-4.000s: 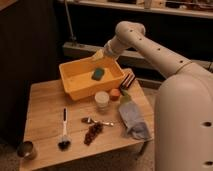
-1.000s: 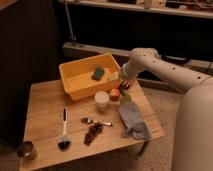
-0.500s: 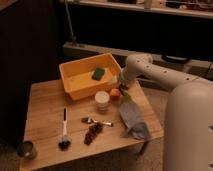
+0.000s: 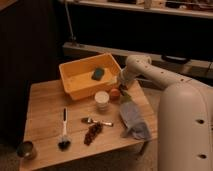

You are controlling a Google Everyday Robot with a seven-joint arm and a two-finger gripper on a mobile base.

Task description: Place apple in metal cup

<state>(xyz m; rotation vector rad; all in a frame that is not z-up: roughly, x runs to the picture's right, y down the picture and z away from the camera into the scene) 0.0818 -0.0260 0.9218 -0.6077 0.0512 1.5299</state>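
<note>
We find the apple [image 4: 115, 93] sitting on the counter [image 4: 46, 106] a little right of centre, touching or nearly touching the pale jar [image 4: 102, 99] at its 9 o'clock, with the yellow bin [image 4: 81, 81] close at its 11 o'clock. The claw [image 4: 122, 89] hangs just beside the fruit at its 2 o'clock, spread wide and holding nothing. We judge the apple light, firm and smooth-skinned, so it can roll away or squirt out of a shallow pinch. We would take it across its widest part, on opposite flanks, low enough for the curve to seat, and squeeze moderately, since it will bruise rather than break. The jar leaves little room at 9 o'clock, so a 12-to-6 grip looks safer. The metal cup [image 4: 25, 149] stands well apart, at the counter's 8 o'clock corner.
</note>
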